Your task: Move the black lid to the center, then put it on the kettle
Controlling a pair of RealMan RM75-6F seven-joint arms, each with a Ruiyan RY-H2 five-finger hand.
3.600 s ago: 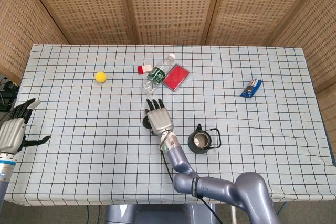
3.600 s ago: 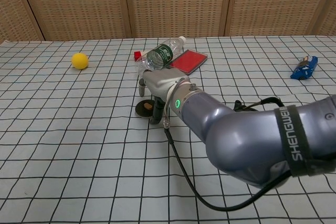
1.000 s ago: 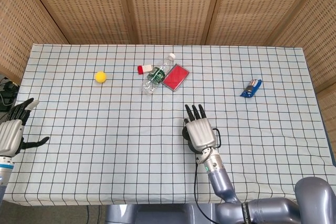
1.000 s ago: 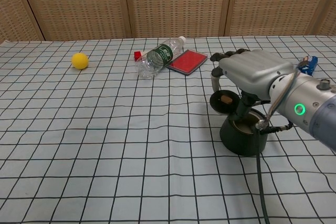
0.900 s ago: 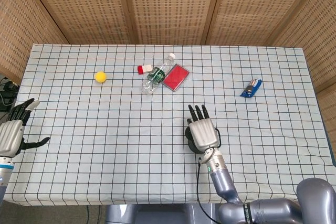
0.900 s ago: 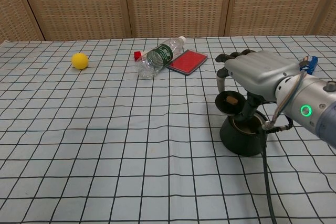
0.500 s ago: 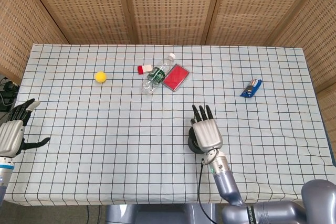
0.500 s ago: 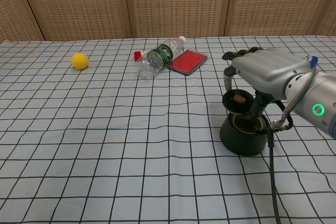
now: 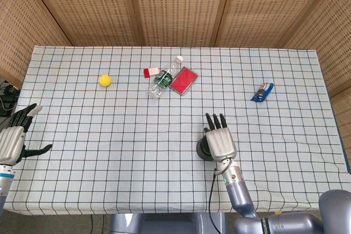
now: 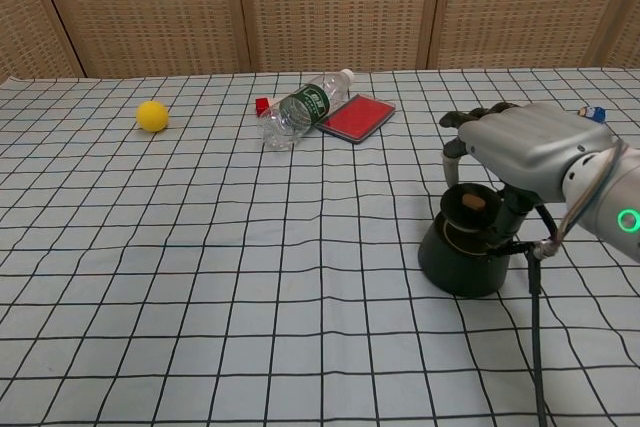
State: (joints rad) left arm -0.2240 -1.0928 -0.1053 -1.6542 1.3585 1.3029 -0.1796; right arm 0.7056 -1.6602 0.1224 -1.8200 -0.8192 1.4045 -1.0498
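The black kettle stands on the checked cloth right of centre; in the head view only its left rim shows beside my right hand. In the chest view my right hand hovers palm down over the kettle and holds the black lid, with its brown knob up, between thumb and fingers. The lid sits right at the kettle's mouth; whether it touches the rim I cannot tell. My left hand hangs off the table's left edge with fingers spread, holding nothing.
At the back lie a yellow ball, a clear bottle on its side, a red flat case and a small red-and-white item. A blue packet lies at the right. A black cable trails from my right wrist.
My right hand carried the lid from the centre rightward to the kettle, then shifted it from the kettle's left rim to over the mouth and lowered it. The left hand stayed still.
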